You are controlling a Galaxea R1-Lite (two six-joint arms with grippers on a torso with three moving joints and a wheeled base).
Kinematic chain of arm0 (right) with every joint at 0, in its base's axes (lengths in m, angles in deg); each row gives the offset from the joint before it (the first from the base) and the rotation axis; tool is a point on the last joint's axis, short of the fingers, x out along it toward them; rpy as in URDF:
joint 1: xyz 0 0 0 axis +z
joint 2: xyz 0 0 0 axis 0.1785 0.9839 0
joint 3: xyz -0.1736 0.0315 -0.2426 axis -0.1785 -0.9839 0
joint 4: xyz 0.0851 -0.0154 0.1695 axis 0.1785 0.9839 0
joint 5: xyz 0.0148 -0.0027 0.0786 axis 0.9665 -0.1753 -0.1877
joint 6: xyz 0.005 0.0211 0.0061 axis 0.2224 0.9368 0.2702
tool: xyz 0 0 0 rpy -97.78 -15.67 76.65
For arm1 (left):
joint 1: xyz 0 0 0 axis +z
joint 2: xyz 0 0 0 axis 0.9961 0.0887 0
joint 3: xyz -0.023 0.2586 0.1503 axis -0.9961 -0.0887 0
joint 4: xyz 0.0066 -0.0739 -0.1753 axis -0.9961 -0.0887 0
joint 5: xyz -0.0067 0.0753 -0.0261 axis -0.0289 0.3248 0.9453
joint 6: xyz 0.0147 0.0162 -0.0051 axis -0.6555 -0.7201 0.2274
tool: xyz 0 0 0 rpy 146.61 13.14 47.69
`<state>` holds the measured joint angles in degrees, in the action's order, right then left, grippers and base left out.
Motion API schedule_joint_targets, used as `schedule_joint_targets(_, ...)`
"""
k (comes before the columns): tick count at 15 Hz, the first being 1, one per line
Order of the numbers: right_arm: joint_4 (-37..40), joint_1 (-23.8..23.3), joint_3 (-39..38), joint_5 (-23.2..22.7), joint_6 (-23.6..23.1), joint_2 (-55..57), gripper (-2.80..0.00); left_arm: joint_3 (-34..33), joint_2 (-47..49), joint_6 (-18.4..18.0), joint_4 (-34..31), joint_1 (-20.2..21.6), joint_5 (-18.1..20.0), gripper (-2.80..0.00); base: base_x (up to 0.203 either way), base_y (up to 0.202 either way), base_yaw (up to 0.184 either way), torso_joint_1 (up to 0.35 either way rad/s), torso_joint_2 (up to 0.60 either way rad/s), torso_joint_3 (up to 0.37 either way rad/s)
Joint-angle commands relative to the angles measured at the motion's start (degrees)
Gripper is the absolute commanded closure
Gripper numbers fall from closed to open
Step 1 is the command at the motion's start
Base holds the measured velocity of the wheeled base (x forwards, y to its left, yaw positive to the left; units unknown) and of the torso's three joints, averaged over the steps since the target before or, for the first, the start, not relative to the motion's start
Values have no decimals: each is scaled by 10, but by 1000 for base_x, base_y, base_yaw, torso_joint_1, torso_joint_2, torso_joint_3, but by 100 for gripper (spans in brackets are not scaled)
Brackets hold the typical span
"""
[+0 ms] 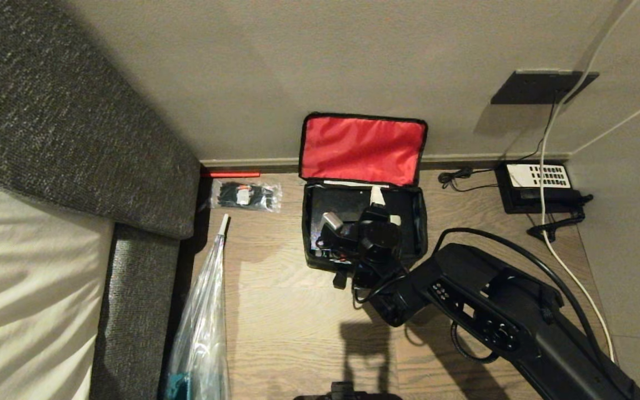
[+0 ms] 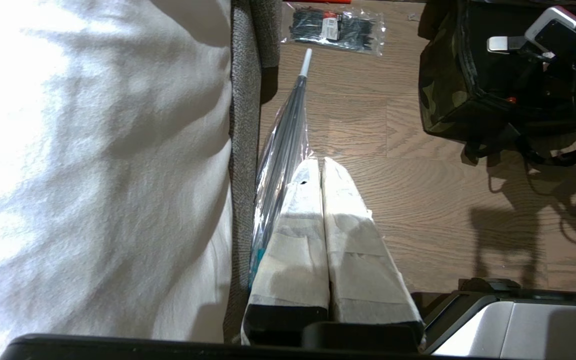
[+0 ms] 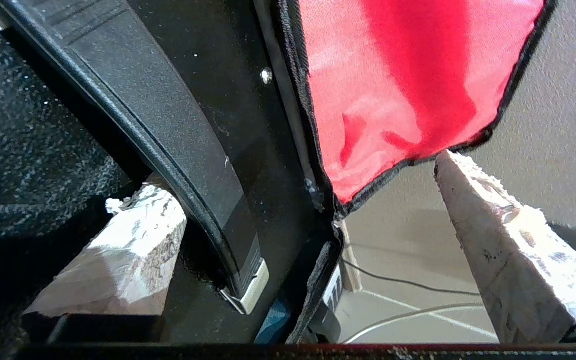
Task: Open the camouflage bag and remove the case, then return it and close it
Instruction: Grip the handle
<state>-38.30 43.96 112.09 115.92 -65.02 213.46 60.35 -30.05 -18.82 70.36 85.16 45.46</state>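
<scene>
right hand point(image 1: 378, 214) spread wide inside open camouflage bag point(image 1: 421, 222), over case point(image 3: 28, 130); left hand point(image 2: 320, 172) pressed together.

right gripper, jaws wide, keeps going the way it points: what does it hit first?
Probably the case inside the open camouflage bag. The right gripper points into the bag, and one finger already sits by the case's handle. Depth is unclear.

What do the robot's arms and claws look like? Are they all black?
Mostly. The right arm is chunky glossy black, with small buttons on top and black cables looping beside it. Both claws have wedge-shaped fingers wrapped in scuffed whitish tape: the right claw and the left claw, on black bases.
</scene>
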Motion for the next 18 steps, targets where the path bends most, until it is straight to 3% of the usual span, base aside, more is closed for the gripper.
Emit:
schedule_joint_targets(1, -4, 0, 9, 6, -5, 16, -280, -2, -1, 0, 0, 1, 0, 0, 0, 0, 0, 0, 0, 0)
schedule_joint_targets(6, -4, 1, -24, 34, -1, 31, -280, -1, -1, 0, 1, 0, 0, 0, 0, 0, 0, 0, 0, 0)
schedule_joint_targets(18, -26, 14, -38, 59, -46, 7, -280, -1, -1, 0, 0, 1, 0, 0, 0, 0, 0, 0, 0, 0)
